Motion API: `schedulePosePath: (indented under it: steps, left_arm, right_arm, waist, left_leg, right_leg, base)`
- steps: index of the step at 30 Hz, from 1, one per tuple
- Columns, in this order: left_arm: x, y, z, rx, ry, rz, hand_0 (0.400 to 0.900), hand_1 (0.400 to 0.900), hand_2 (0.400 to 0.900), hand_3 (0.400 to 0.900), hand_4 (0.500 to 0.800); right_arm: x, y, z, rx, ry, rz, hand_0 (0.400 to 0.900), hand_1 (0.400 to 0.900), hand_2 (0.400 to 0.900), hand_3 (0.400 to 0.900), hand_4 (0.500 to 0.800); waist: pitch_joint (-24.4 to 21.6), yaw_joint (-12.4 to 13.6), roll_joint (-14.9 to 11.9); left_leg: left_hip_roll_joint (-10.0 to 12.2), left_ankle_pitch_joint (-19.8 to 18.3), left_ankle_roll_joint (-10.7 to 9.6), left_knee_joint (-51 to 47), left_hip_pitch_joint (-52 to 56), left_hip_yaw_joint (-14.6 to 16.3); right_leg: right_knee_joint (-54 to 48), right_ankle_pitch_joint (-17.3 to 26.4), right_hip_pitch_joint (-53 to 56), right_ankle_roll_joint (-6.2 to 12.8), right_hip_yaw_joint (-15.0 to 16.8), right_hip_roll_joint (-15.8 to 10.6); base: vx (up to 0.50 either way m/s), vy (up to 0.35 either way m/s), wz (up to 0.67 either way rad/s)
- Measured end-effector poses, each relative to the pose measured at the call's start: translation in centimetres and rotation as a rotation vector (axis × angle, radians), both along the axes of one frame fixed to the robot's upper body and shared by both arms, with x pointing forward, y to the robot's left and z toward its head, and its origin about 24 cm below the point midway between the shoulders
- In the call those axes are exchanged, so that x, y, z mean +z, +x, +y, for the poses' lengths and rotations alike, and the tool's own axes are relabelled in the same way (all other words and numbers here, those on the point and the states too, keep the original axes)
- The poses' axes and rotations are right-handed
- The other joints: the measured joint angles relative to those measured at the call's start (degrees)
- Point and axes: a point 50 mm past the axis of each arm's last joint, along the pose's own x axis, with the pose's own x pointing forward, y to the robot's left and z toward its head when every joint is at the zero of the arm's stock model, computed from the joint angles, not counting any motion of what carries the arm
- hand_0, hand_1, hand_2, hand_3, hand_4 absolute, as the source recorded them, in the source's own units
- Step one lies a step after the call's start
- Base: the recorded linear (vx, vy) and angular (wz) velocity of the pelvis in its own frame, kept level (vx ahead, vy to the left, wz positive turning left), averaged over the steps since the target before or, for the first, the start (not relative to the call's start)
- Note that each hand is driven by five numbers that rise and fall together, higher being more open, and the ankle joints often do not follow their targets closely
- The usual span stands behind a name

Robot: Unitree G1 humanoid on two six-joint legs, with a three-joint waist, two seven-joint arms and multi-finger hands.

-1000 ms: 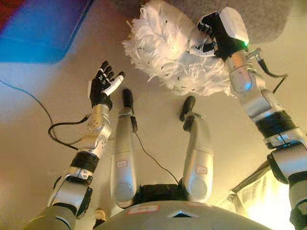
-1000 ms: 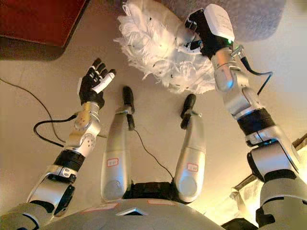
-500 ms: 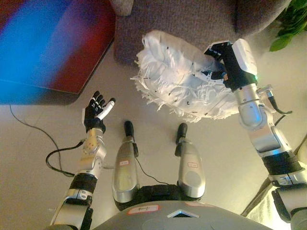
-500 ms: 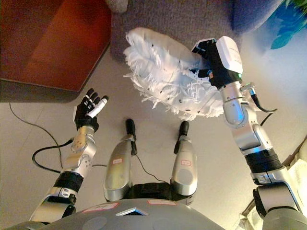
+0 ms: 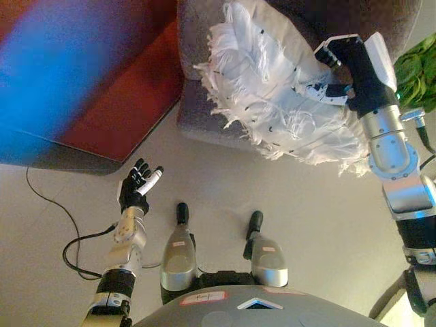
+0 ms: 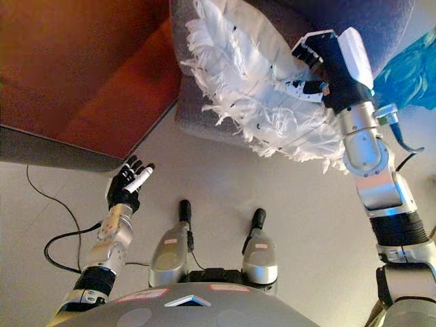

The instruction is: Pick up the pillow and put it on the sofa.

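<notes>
We stand on a pale beige floor (image 6: 259, 184), with a red-brown cabinet (image 6: 102, 68) at upper left and the grey sofa (image 6: 197, 119) ahead of us; far more of both shows now than a second ago, since our view has lifted and pulled back. Our left hand (image 6: 127, 185) hangs low at the left, fingers straight and spread, holding nothing, much as before. The fluffy white pillow (image 6: 259, 82) was down near the floor; now it is raised in front of the sofa seat. Our right hand (image 6: 320, 75) has its fingers curled into the pillow's right side. Green plant leaves (image 5: 415, 71) show at the far right.
</notes>
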Motion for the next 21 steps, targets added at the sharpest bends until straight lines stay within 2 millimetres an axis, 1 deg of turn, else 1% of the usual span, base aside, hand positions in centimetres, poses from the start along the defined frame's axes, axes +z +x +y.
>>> schedulePosePath:
  steps: [3,5,8,11,13,14,15,17,21]
  left_arm:
    - [-0.4,-0.5,-0.2,-0.018,-0.004,0.023,0.900,0.900,0.900,0.900,0.800]
    - [-0.7,-0.9,-0.2,-0.033,-0.005,0.037,0.900,0.900,0.900,0.900,0.800]
    - [-0.7,-1.0,-0.2,-0.057,-0.015,0.042,0.900,0.900,0.900,0.900,0.800]
    - [-0.6,-1.0,-0.1,-0.056,-0.036,0.035,0.900,0.900,0.900,0.900,0.800]
    - [-0.4,-0.9,0.0,-0.053,-0.045,0.029,0.900,0.900,0.900,0.900,0.800]
    - [-0.2,-0.8,0.2,-0.052,-0.042,0.022,0.900,0.900,0.900,0.900,0.800]
    - [0.0,-0.7,0.4,-0.055,-0.033,0.013,0.900,0.900,0.900,0.900,0.800]
    - [0.4,-0.4,0.7,-0.059,-0.026,-0.003,0.900,0.900,0.900,0.900,0.800]
    - [1.1,0.3,0.9,-0.073,-0.018,-0.026,0.900,0.900,0.900,0.900,0.800]
  right_arm:
    - [0.9,2.1,-1.9,-0.075,-0.063,0.047,0.400,0.400,0.400,0.400,0.500]
    - [1.4,4.1,-2.5,-0.120,-0.092,0.093,0.400,0.400,0.400,0.400,0.500]
    - [2.4,6.3,-3.5,-0.206,-0.131,0.143,0.400,0.400,0.400,0.400,0.500]
    - [3.7,7.4,-5.3,-0.314,-0.149,0.167,0.400,0.400,0.400,0.400,0.500]
    - [4.4,7.8,-6.7,-0.398,-0.163,0.183,0.400,0.400,0.400,0.400,0.500]
    - [5.0,7.9,-7.5,-0.446,-0.177,0.193,0.578,0.578,0.578,0.578,0.607]
    - [5.6,7.9,-8.1,-0.495,-0.186,0.200,0.900,0.900,0.900,0.900,0.800]
    - [7.2,7.9,-9.0,-0.558,-0.179,0.188,0.900,0.900,0.900,0.900,0.800]
    - [10.1,8.2,-8.9,-0.608,-0.122,0.136,0.900,0.900,0.900,0.900,0.800]
  waist:
    - [-1.33,0.78,-0.46]
    - [-2.15,0.64,-0.84]
    - [-2.48,1.68,-0.78]
    - [-2.67,4.30,-0.39]
    - [-2.83,5.26,0.02]
    - [-2.85,6.00,0.25]
    - [-2.79,6.82,0.55]
    - [-2.69,7.09,1.23]
    - [-2.53,8.85,1.56]
  left_leg:
    - [0.05,0.47,-0.10,-0.46,-0.40,-0.59]
    - [0.27,1.20,-0.25,-1.18,-0.85,-1.17]
    - [0.77,2.20,-0.58,-2.06,-2.05,-2.37]
    - [0.92,3.02,-0.69,-2.74,-3.90,-2.92]
    - [0.78,3.48,-0.64,-2.88,-5.14,-3.92]
    - [0.67,3.66,-0.64,-2.99,-5.74,-4.26]
    - [0.63,3.79,-0.62,-3.10,-6.19,-4.62]
    - [0.56,4.05,-0.54,-3.19,-7.05,-5.50]
    - [0.37,4.30,-0.60,-3.38,-7.65,-5.65]
  right_leg:
    - [-0.31,0.15,0.01,-0.20,-0.63,0.19]
    - [-0.66,0.30,-0.20,-0.39,-1.18,0.57]
    - [-1.85,0.94,-0.59,-0.76,-2.42,1.34]
    - [-3.13,1.73,-1.79,-0.99,-3.13,1.84]
    - [-3.54,1.79,-2.18,-0.98,-4.19,1.88]
    - [-3.76,1.79,-2.27,-0.98,-4.45,1.91]
    - [-3.77,1.78,-2.44,-0.97,-4.96,1.92]
    - [-3.78,1.78,-2.69,-0.96,-5.61,1.82]
    - [-3.80,1.77,-3.27,-0.95,-5.60,1.87]
  base:
    - [0.00,-0.030,0.15]
    - [0.00,-0.033,0.17]
    - [0.01,-0.038,0.20]
    - [0.02,-0.034,0.22]
    - [0.00,-0.050,0.24]
    - [0.01,-0.047,0.24]
    - [0.02,-0.031,0.17]
    - [0.05,-0.024,0.10]
    - [0.03,-0.012,0.12]
